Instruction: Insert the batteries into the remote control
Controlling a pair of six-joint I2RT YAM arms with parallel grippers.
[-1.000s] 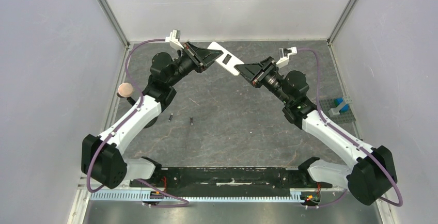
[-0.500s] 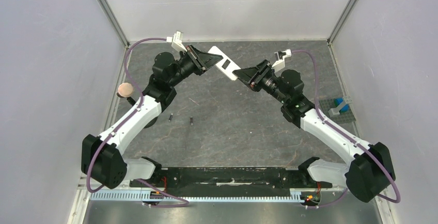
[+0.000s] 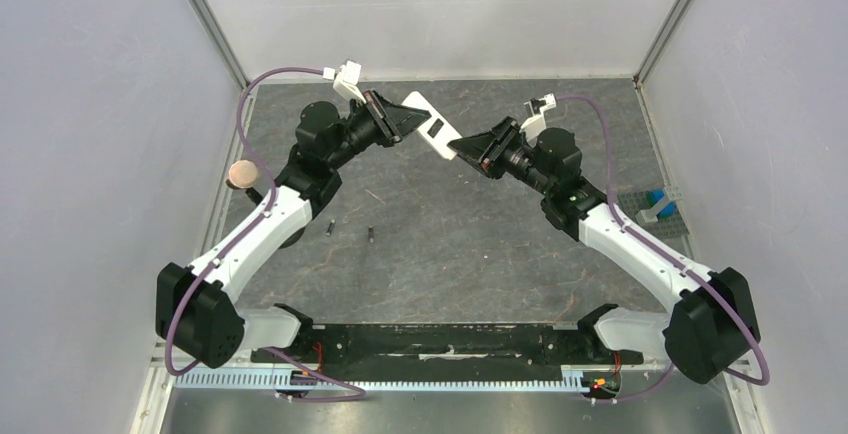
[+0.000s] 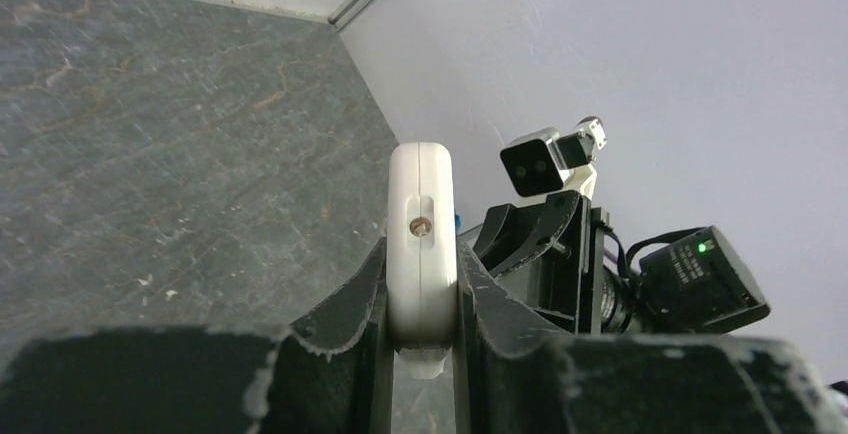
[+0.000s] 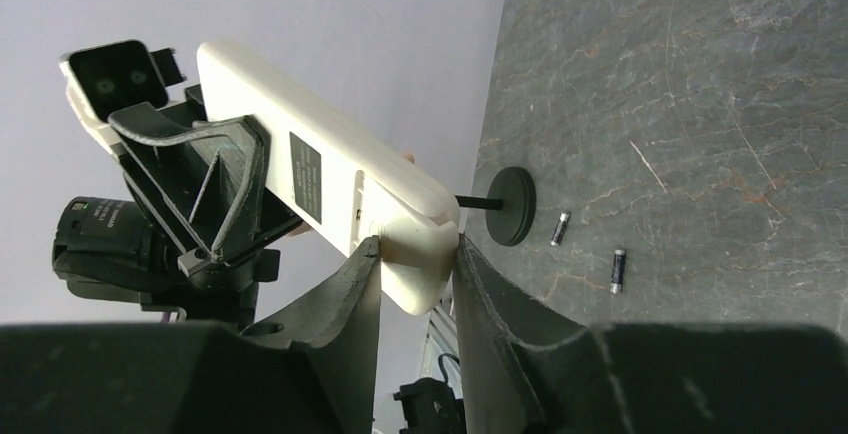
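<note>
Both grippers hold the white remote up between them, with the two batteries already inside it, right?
No: the two small dark cylindrical batteries lie loose on the grey table, as the right wrist view shows. The left gripper and right gripper do hold the white rectangular remote control up between them.

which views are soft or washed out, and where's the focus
Left wrist: the near left fingers are dark and soft; the remote edge is sharp but bright, close to washed out. Right wrist: the near right fingers are blurred; remote and batteries are crisp. Top: even, soft light, faint shadows, no glare; batteries tiny.
</note>
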